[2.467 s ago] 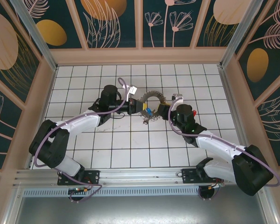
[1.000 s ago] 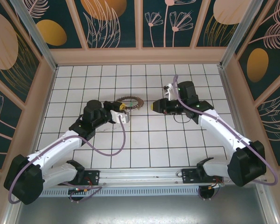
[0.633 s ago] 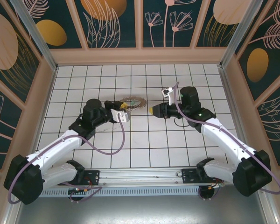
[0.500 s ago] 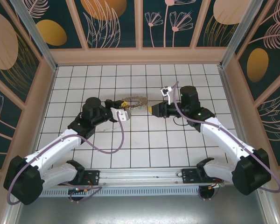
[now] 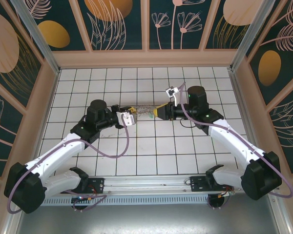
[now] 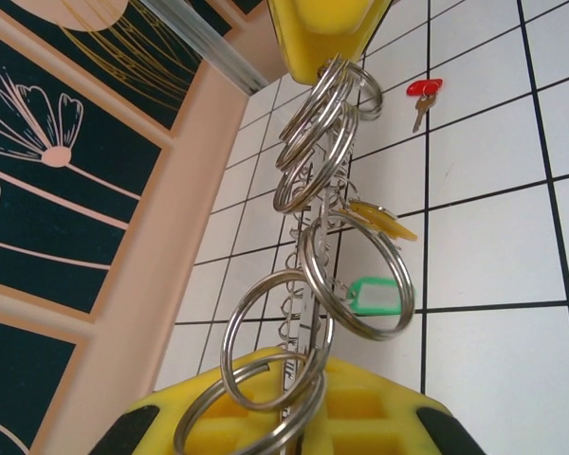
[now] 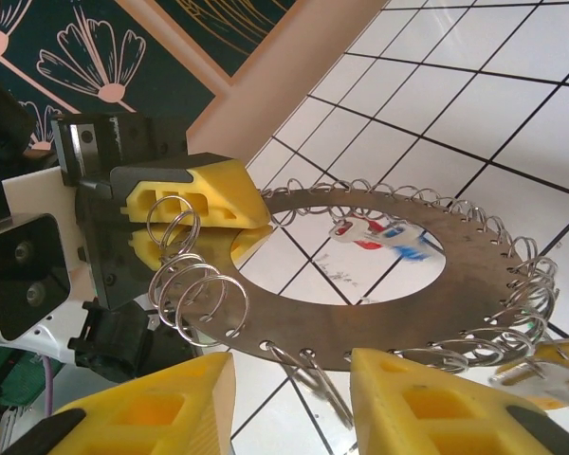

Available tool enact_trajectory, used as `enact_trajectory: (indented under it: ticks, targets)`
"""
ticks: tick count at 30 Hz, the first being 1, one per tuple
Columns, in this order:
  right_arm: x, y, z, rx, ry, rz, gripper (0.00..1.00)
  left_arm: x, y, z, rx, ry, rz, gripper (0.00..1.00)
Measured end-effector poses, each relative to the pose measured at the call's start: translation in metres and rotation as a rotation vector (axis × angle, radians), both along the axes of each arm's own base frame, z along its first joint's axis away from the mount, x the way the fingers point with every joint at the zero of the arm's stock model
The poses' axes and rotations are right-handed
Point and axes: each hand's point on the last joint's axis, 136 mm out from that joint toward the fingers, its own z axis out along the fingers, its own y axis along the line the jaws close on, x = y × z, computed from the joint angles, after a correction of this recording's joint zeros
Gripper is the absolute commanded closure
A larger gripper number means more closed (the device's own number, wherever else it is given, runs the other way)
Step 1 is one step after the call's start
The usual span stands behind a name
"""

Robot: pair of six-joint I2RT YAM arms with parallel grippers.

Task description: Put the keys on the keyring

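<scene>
The keyring (image 5: 143, 111), a flat grey metal disc with a wide hole and wire loops round its rim, hangs above the tiles between both grippers. My left gripper (image 5: 129, 117) is shut on its left rim; its yellow pads (image 6: 360, 408) clamp the disc edge-on (image 6: 315, 237). My right gripper (image 5: 159, 111) is open at the opposite rim, with the disc's (image 7: 474, 303) near edge between its yellow fingers (image 7: 142, 417). The left gripper's pads (image 7: 204, 194) show on the far rim. A red key lies on the floor; green (image 6: 375, 294) and yellow (image 6: 379, 220) tags hang from the loops; red and blue tags (image 7: 384, 237) show through the hole.
White tiled floor (image 5: 146, 156) is enclosed by tan walls (image 5: 146, 58) at the back and both sides. A yellow tag (image 7: 550, 365) hangs by the ring's right rim. Purple cables loop along both arms.
The ring was already held above the tiles a second ago. My left gripper has kept hold of its left rim and lifted it, and my right gripper has moved left up to its right rim.
</scene>
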Motion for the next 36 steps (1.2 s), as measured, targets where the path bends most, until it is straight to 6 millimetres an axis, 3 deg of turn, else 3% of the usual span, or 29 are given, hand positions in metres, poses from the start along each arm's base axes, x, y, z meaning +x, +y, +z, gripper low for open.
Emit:
enact_trajectory:
  ticks: [9,16,25,36]
  targets:
    - [0.007,-0.013,0.007,0.011,-0.008,-0.043,0.55,-0.001,-0.003,0.001,-0.015,0.051,-0.005,1.00]
    - [0.002,-0.023,0.018,0.024,-0.021,-0.052,0.62,0.001,-0.004,0.000,-0.016,0.067,-0.004,1.00]
    - [-0.010,-0.021,0.005,0.029,0.026,0.000,0.61,0.003,-0.009,0.000,-0.031,0.109,-0.010,1.00]
    - [-0.007,-0.019,-0.004,0.022,0.051,0.010,0.61,0.001,-0.014,0.000,-0.047,0.141,-0.034,1.00]
